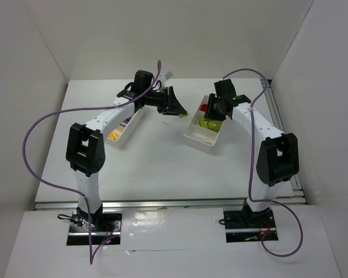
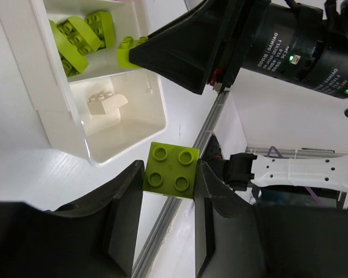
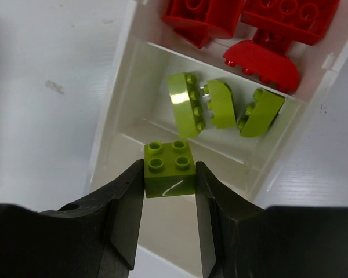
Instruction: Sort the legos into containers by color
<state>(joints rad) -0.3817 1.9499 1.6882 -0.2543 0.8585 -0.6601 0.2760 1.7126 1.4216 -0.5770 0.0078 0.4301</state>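
Gripping a lime green two-by-two brick (image 2: 173, 169) by its sides, studs toward the wrist camera, the left tool (image 2: 169, 188) is closed on it just left of the right tray (image 1: 192, 136), above the white surface (image 1: 156, 156). The right tool (image 3: 169, 174) is clamped in the same way on a second lime green brick (image 3: 169, 169), also two-by-two. It holds that brick above the right tray, at the near edge of the compartment where three lime green bricks (image 3: 220, 104) lie tipped on their sides. The compartment just beyond that one holds red bricks (image 3: 249, 23). In the left wrist view the right tool's black fingers (image 2: 180, 52) reach in over the tray with the second brick pinched at their tips, clear of the bricks lying below. The left tray (image 1: 123, 130) sits well apart on the left of the surface, partly under the left arm. A purple piece (image 1: 126, 121) and a yellow piece (image 1: 112, 137) show inside it, too small to make out their shapes.
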